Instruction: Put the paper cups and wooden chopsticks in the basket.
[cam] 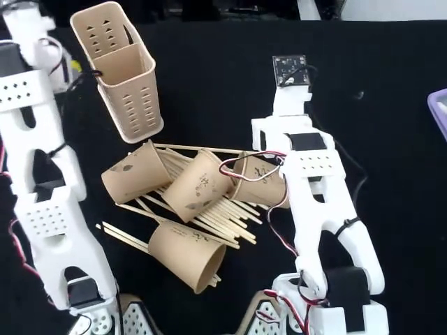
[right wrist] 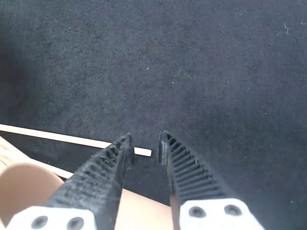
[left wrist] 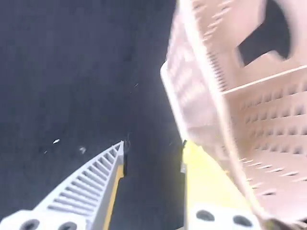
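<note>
High view: the basket point(cam: 119, 66) stands tilted at the far left of the black table point(cam: 377, 63), close to the left arm point(cam: 42, 209). Four paper cups point(cam: 199, 185) lie on their sides over scattered chopsticks point(cam: 209, 220) mid-table, hemmed in between both arms. The right arm point(cam: 314, 181) overlaps the rightmost one. Bare cloth runs right to a purple object point(cam: 438, 112) at the edge.

Left wrist view: the left gripper point(left wrist: 153, 143) is spread and empty. The basket wall lies close along its yellow finger; contact cannot be told.

Right wrist view: the right gripper point(right wrist: 145, 138) is narrowly parted and holds nothing, above one chopstick's end, with one of the paper cups just beside it.
</note>
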Robot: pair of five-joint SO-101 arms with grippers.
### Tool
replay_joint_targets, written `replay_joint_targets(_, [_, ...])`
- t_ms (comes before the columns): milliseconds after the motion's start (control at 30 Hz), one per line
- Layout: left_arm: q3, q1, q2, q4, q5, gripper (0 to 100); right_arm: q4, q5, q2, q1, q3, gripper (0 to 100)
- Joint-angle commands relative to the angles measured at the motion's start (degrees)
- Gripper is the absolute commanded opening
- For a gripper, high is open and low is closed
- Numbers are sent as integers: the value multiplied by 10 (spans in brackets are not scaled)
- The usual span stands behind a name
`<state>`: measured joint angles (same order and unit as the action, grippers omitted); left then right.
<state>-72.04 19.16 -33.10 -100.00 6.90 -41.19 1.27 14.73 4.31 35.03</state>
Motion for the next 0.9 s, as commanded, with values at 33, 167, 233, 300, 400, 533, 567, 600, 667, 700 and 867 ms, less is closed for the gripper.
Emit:
replay_joint_targets(33, [-74,-28,36,-8,-62,231,14,1,2,7,-1,100])
replay_joint_targets(167, [-74,-47,34,-8,-69,230,14,1,2,7,-1,100])
replay_joint_targets(233, [-74,-54,34,-8,-70,230,14,1,2,7,-1,100])
replay_joint_targets(300, [-74,-58,34,-8,-70,230,14,1,2,7,-1,100])
replay_joint_targets(400, [-73,-69,33,-8,-70,230,14,1,2,7,-1,100])
replay_joint_targets(533, [-37,-82,8,-8,-66,230,14,1,2,7,-1,100])
replay_joint_targets(567, [-23,-82,-1,-8,-66,229,14,1,2,7,-1,100])
replay_joint_targets(600, [-6,-82,-10,-8,-66,223,14,1,2,7,-1,100])
replay_joint_targets(667, [29,-81,-26,-8,-69,171,13,1,2,6,-1,100])
replay_joint_targets(700, [45,-81,-34,-8,-69,124,13,1,2,6,-1,100])
replay_joint_targets(867, [77,-87,-43,-8,-64,28,13,2,4,6,-1,96])
